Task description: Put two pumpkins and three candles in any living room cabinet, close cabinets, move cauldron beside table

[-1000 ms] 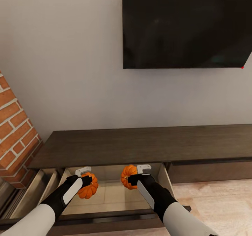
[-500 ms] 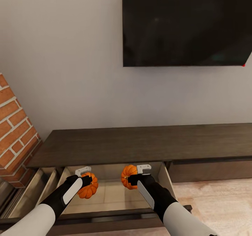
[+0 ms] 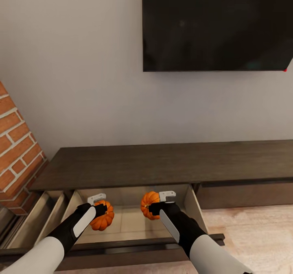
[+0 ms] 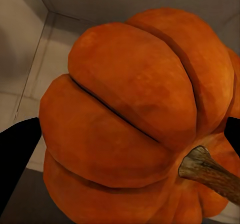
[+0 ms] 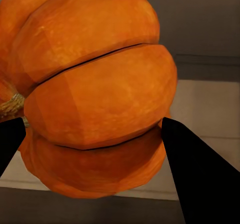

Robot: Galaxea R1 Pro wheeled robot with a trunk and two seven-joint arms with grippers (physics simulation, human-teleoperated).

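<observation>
Now a pumpkin (image 3: 104, 220) in each hand, above the open drawer (image 3: 130, 221).

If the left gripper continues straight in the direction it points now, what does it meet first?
The left gripper is shut on the left pumpkin, pointing down into the open drawer. Going straight on, the pumpkin would probably meet the beige drawer floor first; the depth is unclear.

Two pumpkins, left (image 3: 102, 220) and right (image 3: 149, 205): bright orange, ribbed with dark grooves; brown-grey stem (image 4: 207, 171). Cabinet (image 3: 162, 164): dark brown wood grain, drawer interior (image 3: 130, 221) light beige. Wall (image 3: 73, 70): pale grey. Screen (image 3: 215, 26): black. Brick column (image 3: 16, 152): red-orange, pale mortar lines. Floor (image 3: 252, 233): light wood.
</observation>
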